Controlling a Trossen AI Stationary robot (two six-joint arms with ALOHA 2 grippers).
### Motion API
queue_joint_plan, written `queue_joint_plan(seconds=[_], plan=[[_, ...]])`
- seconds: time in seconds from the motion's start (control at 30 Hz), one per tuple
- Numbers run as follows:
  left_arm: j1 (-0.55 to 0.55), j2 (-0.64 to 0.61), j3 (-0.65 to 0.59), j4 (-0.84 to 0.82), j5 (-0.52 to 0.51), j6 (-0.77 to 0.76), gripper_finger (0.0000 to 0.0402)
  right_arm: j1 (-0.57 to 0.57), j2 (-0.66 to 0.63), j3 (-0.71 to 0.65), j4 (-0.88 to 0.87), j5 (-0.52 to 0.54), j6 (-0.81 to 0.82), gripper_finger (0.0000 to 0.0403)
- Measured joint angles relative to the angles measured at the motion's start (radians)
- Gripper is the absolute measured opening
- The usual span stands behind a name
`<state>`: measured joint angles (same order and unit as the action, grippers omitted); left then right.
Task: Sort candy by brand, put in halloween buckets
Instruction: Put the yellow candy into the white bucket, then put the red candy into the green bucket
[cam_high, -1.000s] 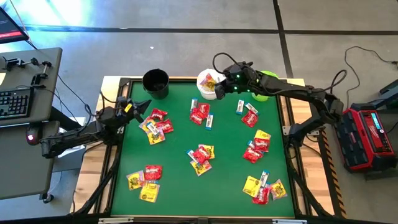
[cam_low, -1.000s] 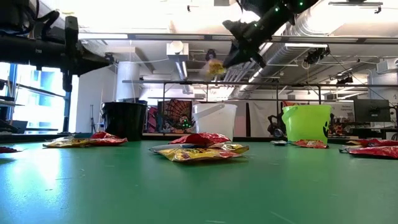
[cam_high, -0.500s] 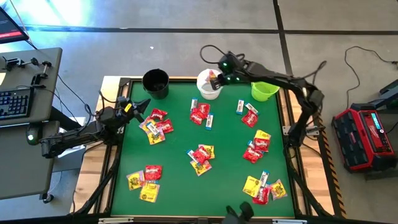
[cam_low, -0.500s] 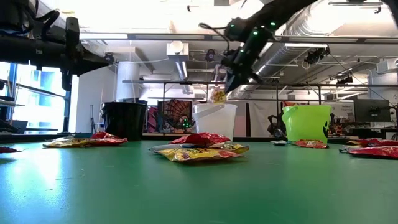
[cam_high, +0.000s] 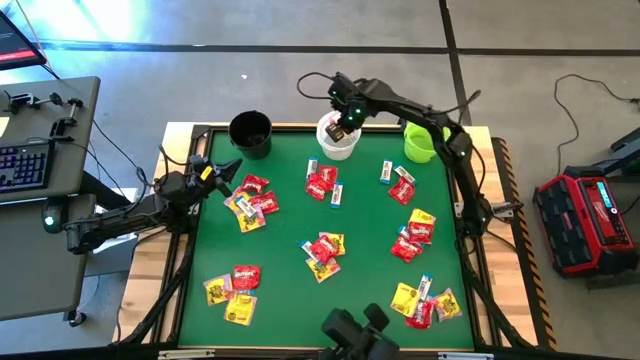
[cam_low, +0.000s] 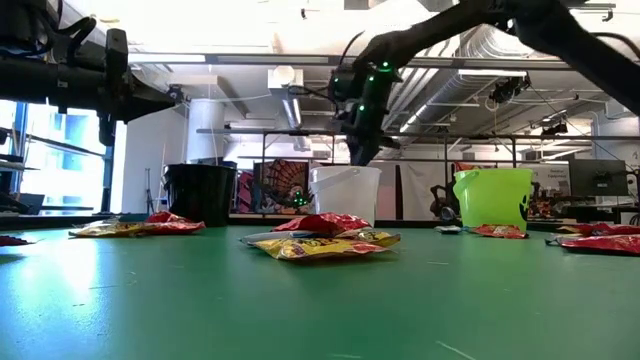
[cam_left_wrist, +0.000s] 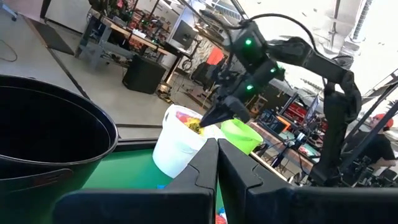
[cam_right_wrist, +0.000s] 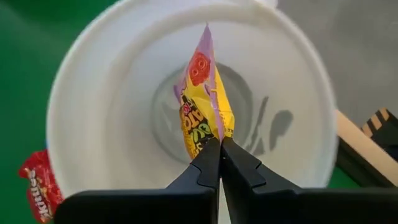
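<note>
Right gripper (cam_right_wrist: 219, 144), pinching a yellow packet (cam_right_wrist: 204, 107), has been swung directly above the white bucket (cam_right_wrist: 81, 93); release judged imminent.

High view: overhead, looking straight down on the whole green table (cam_high: 290, 300) and both arms. Low view: at tabletop level, facing across to the three buckets and the room behind. Left wrist view: near the black bucket (cam_left_wrist: 43, 137), facing the white bucket (cam_left_wrist: 177, 146). Right wrist view: close above, looking into the white bucket, which all four views share.
</note>
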<state>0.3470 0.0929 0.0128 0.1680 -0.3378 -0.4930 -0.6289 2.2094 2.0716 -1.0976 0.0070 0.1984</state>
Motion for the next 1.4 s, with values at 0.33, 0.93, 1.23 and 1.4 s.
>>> queue_joint_plan(seconds=[0.33,0.93,1.23,1.4], plan=[[0.0,0.0,0.0,0.0,0.001,0.026,0.0001,0.004,0.065,0.021,-0.051,-0.003,-0.075,0.0016],[0.0,0.009,0.0,-0.022,0.02,0.051,0.0,0.053,0.037,0.28,-0.149,0.06,-0.14,0.0176],[0.0,0.088,0.011,-0.047,0.058,0.093,0.0,0.085,-0.076,0.217,-0.1,-0.022,-0.196,0.0042],[0.0,0.162,0.083,-0.142,0.082,0.159,0.0,0.115,-0.087,0.217,-0.028,-0.052,-0.225,0.0013]])
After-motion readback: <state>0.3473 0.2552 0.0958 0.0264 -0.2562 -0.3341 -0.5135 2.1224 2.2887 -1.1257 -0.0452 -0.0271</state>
